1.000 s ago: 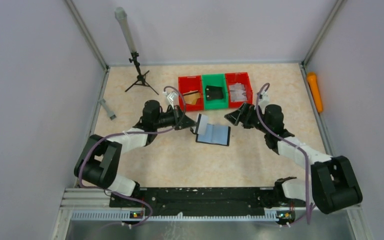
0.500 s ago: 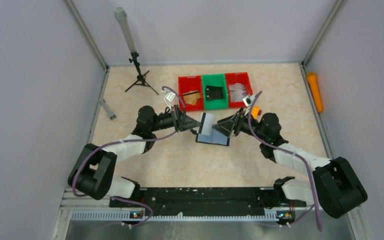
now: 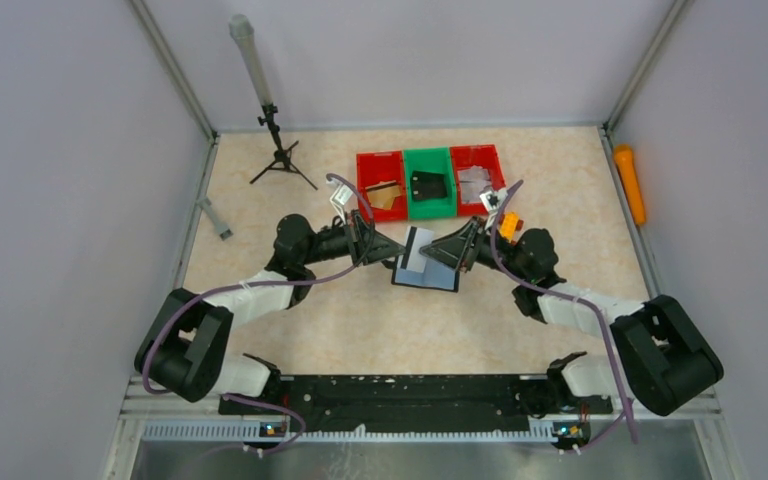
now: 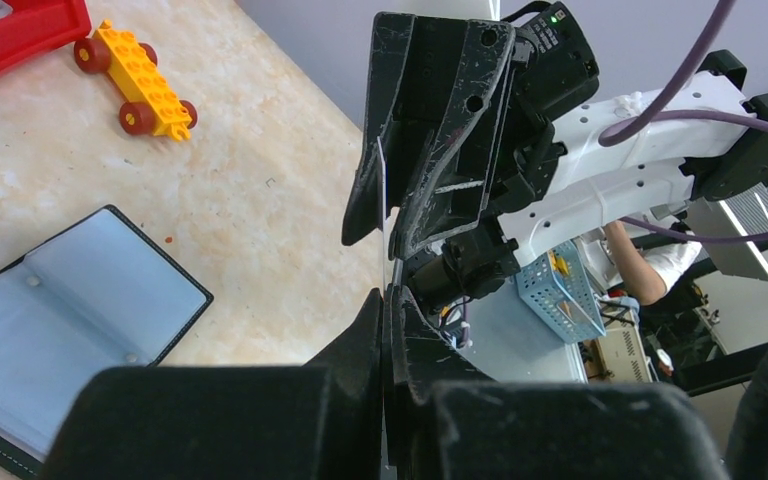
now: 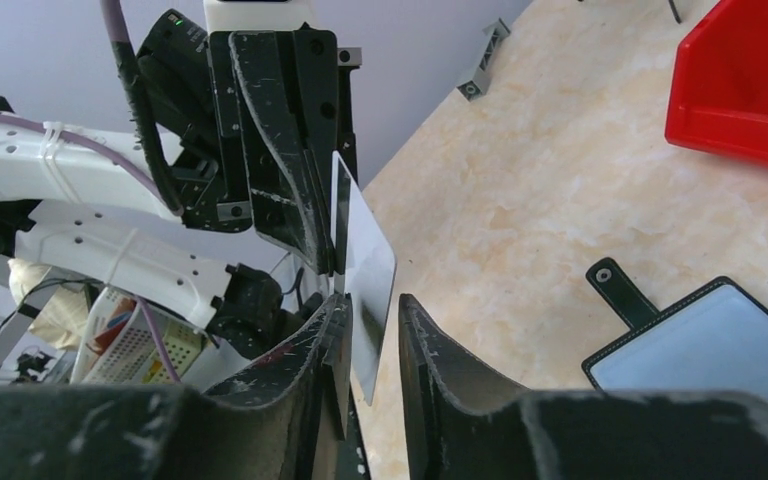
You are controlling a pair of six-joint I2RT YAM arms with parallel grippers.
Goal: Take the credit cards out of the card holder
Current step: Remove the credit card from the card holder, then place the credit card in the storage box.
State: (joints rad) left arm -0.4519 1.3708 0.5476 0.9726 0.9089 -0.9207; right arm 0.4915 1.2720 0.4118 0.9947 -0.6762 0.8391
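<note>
The card holder lies open on the table, black with a pale blue inside, and also shows in the left wrist view and the right wrist view. Above its left part my left gripper is shut on a white credit card, held on edge. My right gripper faces it from the right. In the right wrist view the card stands between my right gripper's fingers, with a narrow gap showing on the right side. The left wrist view has the card edge-on in my left gripper.
Two red bins and a green bin holding a small black case stand behind the holder. A yellow toy car sits by my right arm. A black tripod stands at the back left, an orange object by the right wall.
My right gripper has swung left to the card and its jaws have narrowed around it. My left gripper has shifted slightly right, still holding the card.
</note>
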